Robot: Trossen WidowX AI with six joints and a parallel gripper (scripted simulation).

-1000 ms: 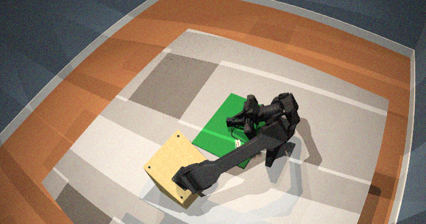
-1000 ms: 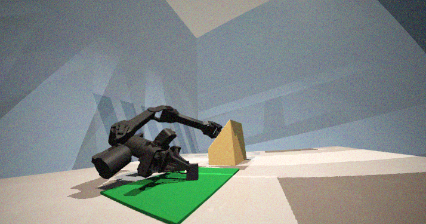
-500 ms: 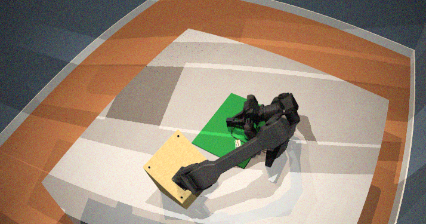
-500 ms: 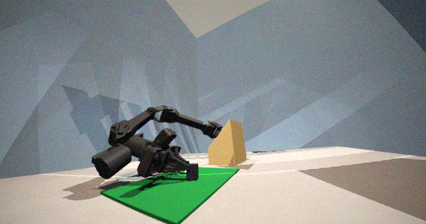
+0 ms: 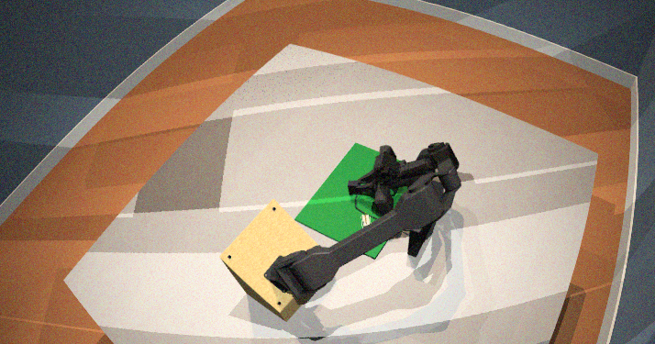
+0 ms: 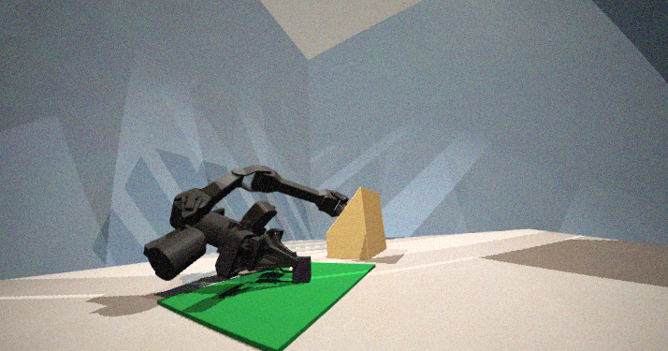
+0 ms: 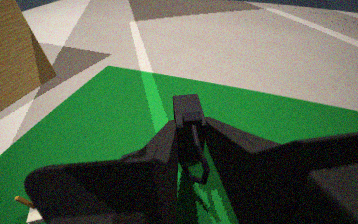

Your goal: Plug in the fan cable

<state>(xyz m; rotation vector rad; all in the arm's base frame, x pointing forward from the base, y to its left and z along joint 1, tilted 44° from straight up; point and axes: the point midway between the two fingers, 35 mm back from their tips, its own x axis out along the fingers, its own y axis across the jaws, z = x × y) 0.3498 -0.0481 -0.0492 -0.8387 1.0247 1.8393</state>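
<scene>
The green board (image 5: 327,206) (image 6: 281,312) (image 7: 105,115) lies flat on the table. My gripper (image 5: 357,187) (image 6: 291,261) (image 7: 189,125) reaches low over it, almost level, and is shut on the small dark fan plug (image 6: 302,270) (image 7: 188,108). The plug's lower end is at the board's surface near its middle; I cannot tell whether it touches. A thin dark cable (image 7: 199,162) loops back from the plug between the fingers. A small pale part (image 5: 365,219) with a gold pin (image 7: 25,201) sits near the board's edge under my arm, apart from the plug.
A tan block (image 5: 259,246) (image 6: 357,232) (image 7: 2,55) stands just beyond the board's corner, with my arm's base mounted at its top. The table (image 5: 321,113) has an orange border and a raised grey rim.
</scene>
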